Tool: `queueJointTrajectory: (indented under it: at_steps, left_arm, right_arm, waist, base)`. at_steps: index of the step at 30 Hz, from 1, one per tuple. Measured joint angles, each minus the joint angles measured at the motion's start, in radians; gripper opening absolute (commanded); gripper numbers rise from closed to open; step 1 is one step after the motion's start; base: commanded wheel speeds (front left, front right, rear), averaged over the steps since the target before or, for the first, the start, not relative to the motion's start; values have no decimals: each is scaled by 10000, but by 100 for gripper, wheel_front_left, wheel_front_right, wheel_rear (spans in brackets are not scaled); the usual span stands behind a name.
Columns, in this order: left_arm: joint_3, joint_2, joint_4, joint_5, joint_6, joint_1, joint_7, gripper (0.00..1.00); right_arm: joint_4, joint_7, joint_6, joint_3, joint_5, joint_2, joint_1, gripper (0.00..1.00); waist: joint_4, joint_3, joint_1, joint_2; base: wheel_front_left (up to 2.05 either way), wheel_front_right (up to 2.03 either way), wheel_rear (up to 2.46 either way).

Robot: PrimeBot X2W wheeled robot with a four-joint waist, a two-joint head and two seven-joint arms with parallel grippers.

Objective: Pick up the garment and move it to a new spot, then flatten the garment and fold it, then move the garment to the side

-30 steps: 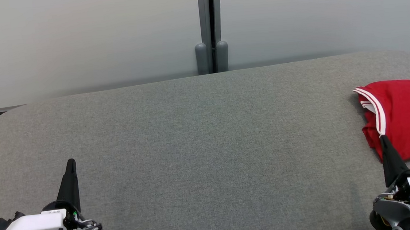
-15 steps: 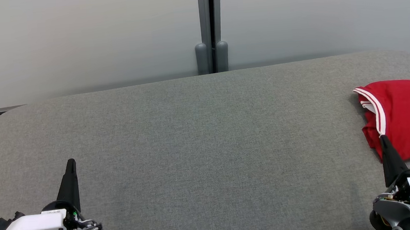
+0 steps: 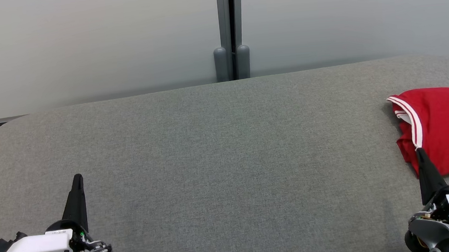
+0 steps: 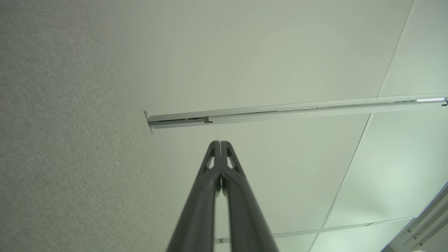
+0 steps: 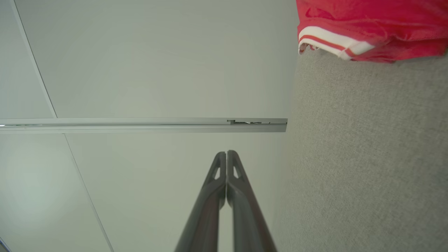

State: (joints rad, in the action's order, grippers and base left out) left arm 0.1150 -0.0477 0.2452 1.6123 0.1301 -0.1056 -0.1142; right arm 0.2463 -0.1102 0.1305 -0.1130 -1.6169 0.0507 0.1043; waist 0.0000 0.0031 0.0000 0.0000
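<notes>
Looks like final step done or start: red garment point(image 3: 441, 129) lies folded at right edge of frame on grey table point(image 3: 218, 150), left gripper point(image 3: 77, 178) lower left and right gripper point(image 3: 419, 151) lower right both closed, empty; next move probably needs right gripper opening over cloth.

Red garment point(image 3: 445, 128) lies on grey table point(image 3: 218, 150), right gripper point(image 3: 419, 152) beside it
</notes>
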Motion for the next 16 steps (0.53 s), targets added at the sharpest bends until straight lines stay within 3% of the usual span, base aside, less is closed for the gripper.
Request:
queueJointTrajectory:
  at_steps: [16]
  left_arm:
    - [0, 0, 0, 0, 0, 0, 0, 0]
  right_arm:
    - [0, -2, 0, -6, 2, -2, 1, 0]
  waist:
    - [0, 0, 1, 0]
  base:
    - [0, 0, 0]
